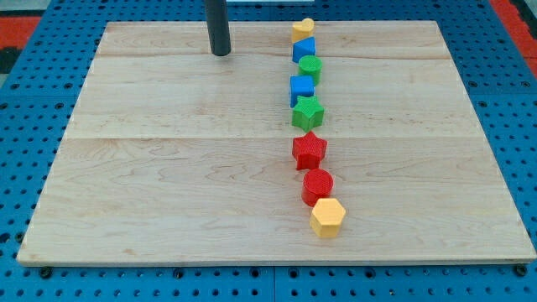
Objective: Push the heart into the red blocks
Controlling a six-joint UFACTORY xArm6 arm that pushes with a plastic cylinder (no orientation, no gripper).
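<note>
A yellow heart (303, 29) lies at the top of a near-vertical line of blocks right of the board's centre. Below it come a blue block (304, 49), a green round block (310, 67), a blue cube (301, 88) and a green star (308, 111). A red star (309, 150) and a red round block (318, 185) follow lower down, touching each other. A yellow hexagon (328, 217) ends the line at the bottom. My tip (221, 52) rests on the board near its top edge, well to the left of the heart, touching no block.
The wooden board (151, 168) lies on a blue pegboard table (25, 168). The dark rod comes down from the view's top edge.
</note>
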